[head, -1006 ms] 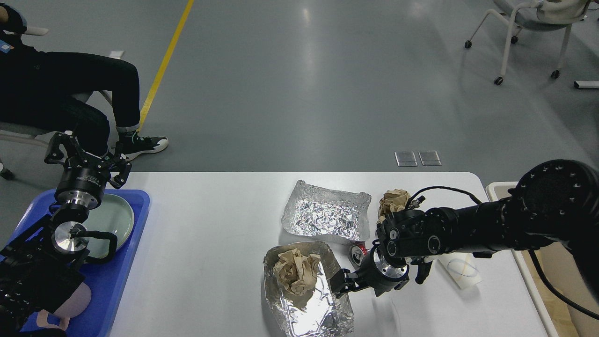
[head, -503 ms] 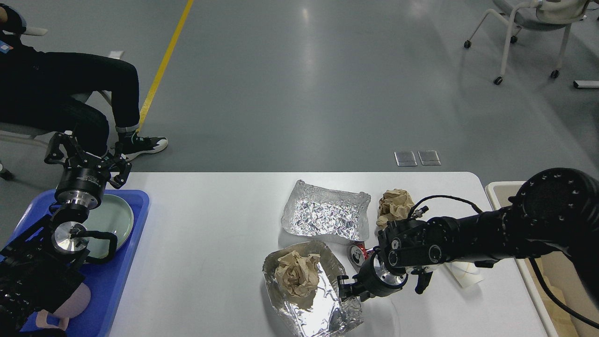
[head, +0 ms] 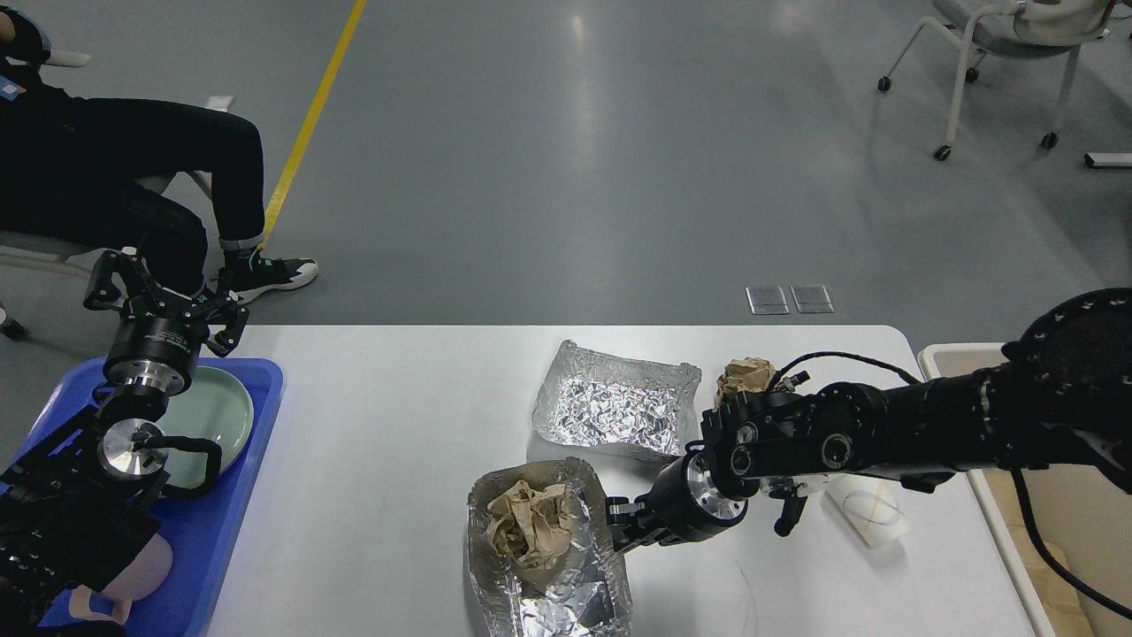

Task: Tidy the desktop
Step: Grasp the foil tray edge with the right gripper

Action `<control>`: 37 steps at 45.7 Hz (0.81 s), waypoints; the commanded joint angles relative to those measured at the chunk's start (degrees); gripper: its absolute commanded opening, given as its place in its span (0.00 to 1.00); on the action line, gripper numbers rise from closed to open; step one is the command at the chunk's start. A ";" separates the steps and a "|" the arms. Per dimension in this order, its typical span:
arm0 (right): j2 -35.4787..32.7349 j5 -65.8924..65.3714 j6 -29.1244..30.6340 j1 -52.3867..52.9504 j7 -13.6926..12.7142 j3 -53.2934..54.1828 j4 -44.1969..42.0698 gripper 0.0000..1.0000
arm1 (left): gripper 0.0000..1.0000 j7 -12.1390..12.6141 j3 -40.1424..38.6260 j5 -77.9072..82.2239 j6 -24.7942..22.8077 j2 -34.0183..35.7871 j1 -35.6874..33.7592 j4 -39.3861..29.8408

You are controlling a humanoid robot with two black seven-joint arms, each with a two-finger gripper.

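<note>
step in hand: looks like trash clearing on the desk (head: pixel 398 425). The right claw (head: pixel 616 524) is low at the right-hand rim of the near foil tray (head: pixel 544 566), the one with a crumpled brown paper ball (head: pixel 529 524) sitting in it.

right claw state: closed on the tray's rim. It's dark and seen side-on against the foil, and the two fingers don't separate.

left claw: the left claw (head: pixel 164 296) hangs over the far end of the blue tray (head: pixel 230 522), fingers spread wide, nothing in them. A pale green plate (head: pixel 212 411) lies in that tray under it.

where the desk is: white top filling the lower middle of the view, blue tray on its left end, beige bin (head: pixel 951 356) just past its right edge.

still lying around: a second foil tray (head: pixel 610 407), empty, farther back; another paper wad (head: pixel 741 376) beside it, partly behind the right arm; a white paper cup (head: pixel 871 511) on its side near the right edge.

next move, my guess: keep a firm hold on the thin rim, then carry the tray right, toward the bin, without tipping the paper out. Foil bends easily, so go gently.

writing/brands: nothing readable. There's a ring label on the left wrist, too small to read.
</note>
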 commanded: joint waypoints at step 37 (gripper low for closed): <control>-20.72 0.00 19.20 11.17 2.21 9.03 3.80 0.00 | 0.96 0.00 0.00 0.00 0.00 0.00 0.00 0.00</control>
